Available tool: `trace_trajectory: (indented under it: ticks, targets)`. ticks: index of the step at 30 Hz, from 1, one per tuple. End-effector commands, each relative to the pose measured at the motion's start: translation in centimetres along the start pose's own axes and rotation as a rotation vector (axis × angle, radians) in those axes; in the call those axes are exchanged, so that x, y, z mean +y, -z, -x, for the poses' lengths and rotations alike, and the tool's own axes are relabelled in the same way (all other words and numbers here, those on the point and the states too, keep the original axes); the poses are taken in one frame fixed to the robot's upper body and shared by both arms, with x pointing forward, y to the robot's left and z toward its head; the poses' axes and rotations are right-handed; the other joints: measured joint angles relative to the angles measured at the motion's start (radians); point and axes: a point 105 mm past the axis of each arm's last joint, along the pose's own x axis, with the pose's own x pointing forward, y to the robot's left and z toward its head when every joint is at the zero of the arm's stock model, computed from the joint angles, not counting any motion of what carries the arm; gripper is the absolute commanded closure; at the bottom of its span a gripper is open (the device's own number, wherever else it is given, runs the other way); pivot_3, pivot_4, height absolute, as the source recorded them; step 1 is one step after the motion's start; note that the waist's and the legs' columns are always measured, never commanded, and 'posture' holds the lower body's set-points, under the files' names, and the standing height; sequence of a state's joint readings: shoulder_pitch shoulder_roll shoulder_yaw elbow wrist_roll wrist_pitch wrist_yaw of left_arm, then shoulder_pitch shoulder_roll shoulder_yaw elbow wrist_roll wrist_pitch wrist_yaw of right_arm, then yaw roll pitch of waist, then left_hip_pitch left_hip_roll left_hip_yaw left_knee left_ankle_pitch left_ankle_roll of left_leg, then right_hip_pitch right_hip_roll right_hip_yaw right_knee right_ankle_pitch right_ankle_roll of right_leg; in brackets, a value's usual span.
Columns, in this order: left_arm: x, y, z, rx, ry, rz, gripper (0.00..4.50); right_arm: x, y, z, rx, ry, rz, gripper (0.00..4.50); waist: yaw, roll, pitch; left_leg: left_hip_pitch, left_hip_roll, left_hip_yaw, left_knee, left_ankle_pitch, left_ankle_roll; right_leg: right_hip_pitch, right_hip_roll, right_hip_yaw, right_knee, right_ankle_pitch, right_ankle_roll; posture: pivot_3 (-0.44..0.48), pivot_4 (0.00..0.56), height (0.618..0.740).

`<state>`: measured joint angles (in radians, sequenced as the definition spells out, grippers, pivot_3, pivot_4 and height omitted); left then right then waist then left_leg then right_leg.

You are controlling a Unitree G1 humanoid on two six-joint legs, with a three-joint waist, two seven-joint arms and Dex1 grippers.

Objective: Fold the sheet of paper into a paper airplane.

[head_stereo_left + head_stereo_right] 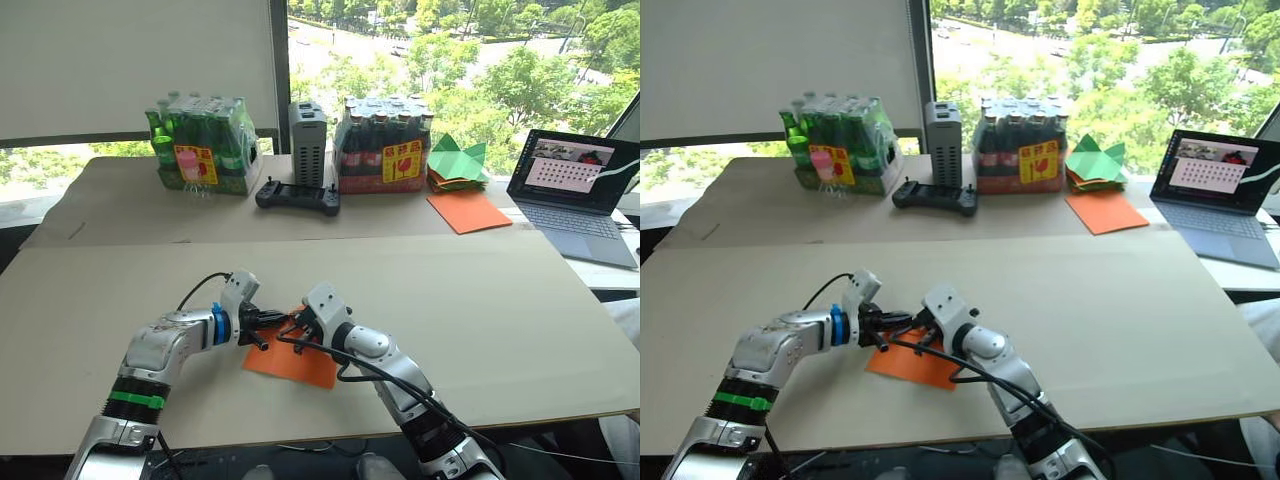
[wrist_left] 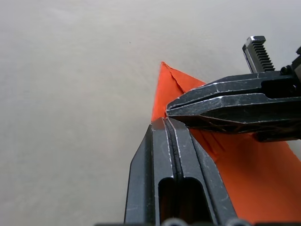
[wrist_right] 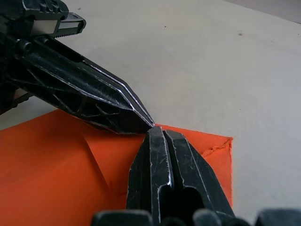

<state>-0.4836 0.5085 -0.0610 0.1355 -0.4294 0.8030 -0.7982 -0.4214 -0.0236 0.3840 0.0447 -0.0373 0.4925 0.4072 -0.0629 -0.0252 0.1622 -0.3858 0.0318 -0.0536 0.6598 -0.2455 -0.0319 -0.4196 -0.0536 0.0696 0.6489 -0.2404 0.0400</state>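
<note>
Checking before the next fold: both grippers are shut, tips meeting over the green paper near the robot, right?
Not quite: the paper is orange, not green. The right wrist view shows the left gripper and right gripper shut, tips meeting over the sheet of paper.

Bright orange sheet of paper (image 1: 300,365) on the pale beige table (image 1: 480,300), and beyond that sheet green bottles (image 1: 200,140) and dark bottles (image 1: 385,140) with yellow-and-red labels, a grey box (image 1: 307,143), a black controller (image 1: 297,195), green paper shapes (image 1: 457,162) above a smooth orange sheet (image 1: 468,211).
</note>
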Motion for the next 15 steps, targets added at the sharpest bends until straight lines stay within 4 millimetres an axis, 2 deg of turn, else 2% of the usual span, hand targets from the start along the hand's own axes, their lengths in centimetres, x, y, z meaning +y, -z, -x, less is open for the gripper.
trace_trajectory:
  ticks: [1, 8, 15]
  targets:
    - [0.6, -0.3, -0.2, 0.0, -0.037, -0.009, 4.46, 0.4, 0.6, 0.1, 0.025, -0.009, 0.005, 4.5, -0.002, 0.0, 0.0, 0.0, 0.0, 0.0, 0.0, 0.0, 0.0, 0.0, 0.0, 0.0, 0.0, 0.0, 0.0, 0.0, 0.15, 0.74]
    - [0.1, 1.0, -0.6, 0.042, -0.02, -0.014, 4.46, 0.4, 0.6, 0.1, 0.028, -0.008, 0.003, 4.5, -0.002, 0.0, 0.0, 0.0, 0.0, 0.0, 0.0, 0.0, 0.0, 0.0, 0.0, 0.0, 0.0, 0.0, 0.0, 0.0, 0.15, 0.74]
    - [1.0, 2.3, 1.2, 0.082, -0.049, -0.02, 4.46, 0.4, 0.9, 0.2, 0.038, -0.009, 0.002, 4.5, -0.008, 0.0, 0.0, 0.0, 0.0, 0.0, 0.0, 0.0, 0.0, 0.0, 0.0, 0.0, 0.0, 0.0, 0.0, 0.0, 0.15, 0.74]
